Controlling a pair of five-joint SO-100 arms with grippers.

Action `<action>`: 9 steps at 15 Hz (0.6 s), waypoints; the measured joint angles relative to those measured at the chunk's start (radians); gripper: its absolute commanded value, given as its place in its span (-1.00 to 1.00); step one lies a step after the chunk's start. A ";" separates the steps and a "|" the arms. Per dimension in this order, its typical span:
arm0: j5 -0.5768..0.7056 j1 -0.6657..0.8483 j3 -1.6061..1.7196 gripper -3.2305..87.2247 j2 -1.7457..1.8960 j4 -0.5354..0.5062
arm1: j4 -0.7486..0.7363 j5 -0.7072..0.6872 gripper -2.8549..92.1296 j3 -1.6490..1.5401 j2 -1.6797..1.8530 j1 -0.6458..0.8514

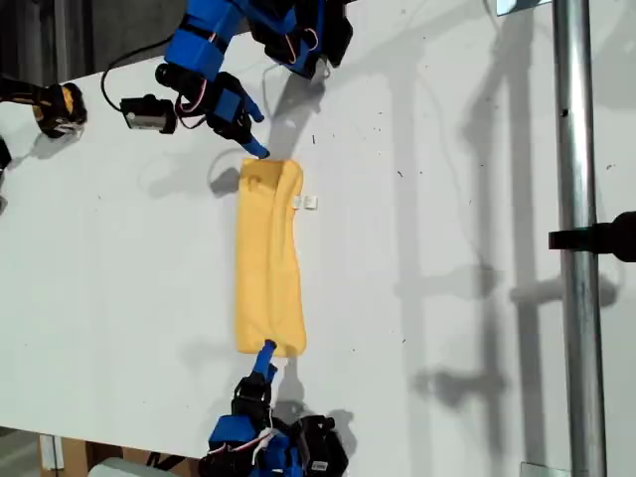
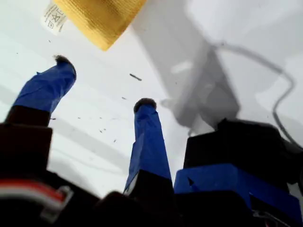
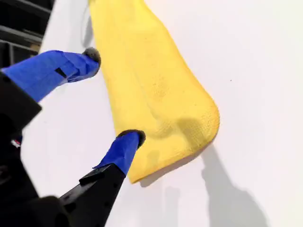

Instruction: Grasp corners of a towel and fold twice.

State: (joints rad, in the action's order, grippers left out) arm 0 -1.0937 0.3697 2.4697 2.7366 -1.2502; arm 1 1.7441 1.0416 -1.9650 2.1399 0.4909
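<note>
The white bench (image 1: 447, 328) carries everything, and the towel (image 1: 268, 258) is my landmark: a yellow-orange microfibre cloth, apparently folded once already, lying as a long narrow strip. Its long axis runs from the arm at the top of the exterior view to the arm at the bottom, so each arm faces one short end.

My first gripper (image 1: 248, 134) sits just off the tagged end of the towel, jaws spread wide with nothing between them. In the first wrist view the corner (image 2: 105, 45) lies ahead of the tips, close but apart, with bare bench between.

My second gripper (image 3: 113, 97) is at the opposite short end, jaws also wide. One fingertip (image 3: 130, 137) hovers above the towel's edge, not touching it, while the other stands beside the long side, clear of the cloth. This arm is the nearer of the two to a grasp.

The small white tag (image 1: 309, 203) pokes out from the towel's long side near the first gripper's end.

For the second fold, I judge that one short end must travel along that long axis to meet the other
</note>
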 measured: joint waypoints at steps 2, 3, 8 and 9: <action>-0.044 -0.112 0.169 -0.38 0.296 0.029 | -0.002 0.095 -0.66 -0.132 0.181 -0.035; -0.060 -0.172 0.236 -0.38 0.428 0.055 | -0.009 0.147 -0.67 -0.202 0.279 -0.048; -0.114 -0.318 0.488 -0.40 0.724 0.110 | -0.225 0.206 0.03 -0.374 0.259 -0.146; -0.120 -0.327 0.492 -0.40 0.729 0.115 | -0.298 0.186 0.07 -0.376 0.196 -0.141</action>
State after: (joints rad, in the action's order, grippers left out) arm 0 -1.2134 0.0430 2.9621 3.4653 -1.1351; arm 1 1.4465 1.2272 -2.3409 2.3363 0.3497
